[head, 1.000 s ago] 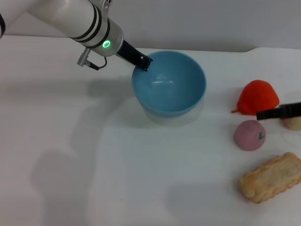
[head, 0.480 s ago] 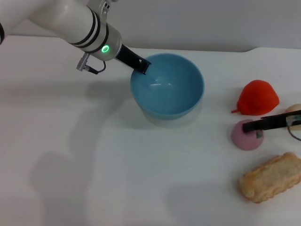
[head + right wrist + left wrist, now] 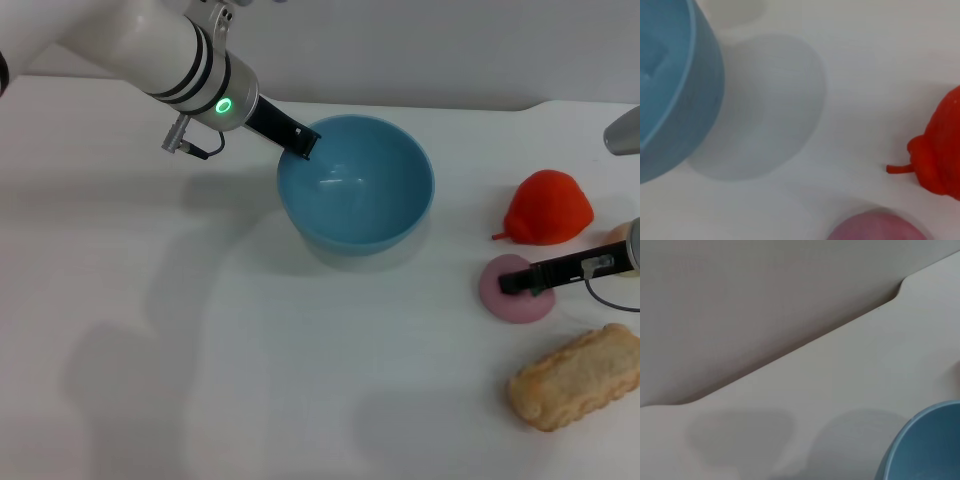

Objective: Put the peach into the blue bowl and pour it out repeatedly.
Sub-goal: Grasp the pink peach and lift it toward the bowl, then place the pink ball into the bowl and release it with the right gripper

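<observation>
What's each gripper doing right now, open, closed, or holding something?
Left gripper: clamped on the blue bowl's rim.
Right gripper: over the peach, fingers cannot be told.

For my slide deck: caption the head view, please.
Left gripper holds blue bowl rim; right gripper over peach.

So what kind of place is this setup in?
Probably a robot lab or test bench: a plain white table against a bare wall, toy foods such as the peach beside a blue bowl, and nothing homelike.
</observation>
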`<move>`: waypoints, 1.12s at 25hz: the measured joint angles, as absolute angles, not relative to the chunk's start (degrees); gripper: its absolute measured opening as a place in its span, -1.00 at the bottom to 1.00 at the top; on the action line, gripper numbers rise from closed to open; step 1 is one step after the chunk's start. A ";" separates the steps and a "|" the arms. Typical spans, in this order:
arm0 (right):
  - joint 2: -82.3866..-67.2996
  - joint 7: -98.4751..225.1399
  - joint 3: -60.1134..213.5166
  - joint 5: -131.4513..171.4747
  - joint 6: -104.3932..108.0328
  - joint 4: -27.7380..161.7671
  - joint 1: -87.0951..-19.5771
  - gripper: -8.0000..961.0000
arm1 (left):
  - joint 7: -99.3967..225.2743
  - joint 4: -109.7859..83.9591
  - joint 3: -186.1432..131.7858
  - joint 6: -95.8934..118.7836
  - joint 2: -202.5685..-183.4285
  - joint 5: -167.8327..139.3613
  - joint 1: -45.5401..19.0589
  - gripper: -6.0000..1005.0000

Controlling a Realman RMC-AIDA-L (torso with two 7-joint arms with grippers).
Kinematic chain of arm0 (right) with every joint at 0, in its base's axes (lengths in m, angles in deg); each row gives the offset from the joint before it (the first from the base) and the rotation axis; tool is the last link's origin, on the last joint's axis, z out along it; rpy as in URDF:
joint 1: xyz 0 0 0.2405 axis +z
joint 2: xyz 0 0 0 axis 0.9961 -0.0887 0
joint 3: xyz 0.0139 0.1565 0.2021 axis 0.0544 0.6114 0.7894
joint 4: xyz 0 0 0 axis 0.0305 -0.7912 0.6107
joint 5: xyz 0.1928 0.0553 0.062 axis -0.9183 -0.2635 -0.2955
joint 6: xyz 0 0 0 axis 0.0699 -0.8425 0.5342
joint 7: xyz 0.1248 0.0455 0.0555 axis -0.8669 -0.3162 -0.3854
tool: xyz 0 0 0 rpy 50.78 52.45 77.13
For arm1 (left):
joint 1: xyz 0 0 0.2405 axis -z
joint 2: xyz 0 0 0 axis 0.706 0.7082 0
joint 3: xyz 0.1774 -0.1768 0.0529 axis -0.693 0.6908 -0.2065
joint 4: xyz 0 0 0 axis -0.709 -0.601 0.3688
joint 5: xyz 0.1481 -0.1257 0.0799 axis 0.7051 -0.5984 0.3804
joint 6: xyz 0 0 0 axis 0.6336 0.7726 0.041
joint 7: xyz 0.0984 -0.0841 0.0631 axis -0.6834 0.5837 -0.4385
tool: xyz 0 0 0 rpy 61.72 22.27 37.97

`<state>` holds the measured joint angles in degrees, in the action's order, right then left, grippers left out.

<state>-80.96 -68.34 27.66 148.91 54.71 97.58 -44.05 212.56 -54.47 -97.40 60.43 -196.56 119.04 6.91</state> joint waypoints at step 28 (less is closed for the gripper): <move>-80.89 -66.80 22.93 136.96 67.96 124.32 -46.81 -0.87 | 212.83 -54.44 -98.00 60.53 -196.56 118.13 5.80 -0.99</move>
<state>-80.89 -66.80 22.93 136.96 67.96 124.32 -46.81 212.83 -54.44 -98.00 60.53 -196.56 118.13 5.80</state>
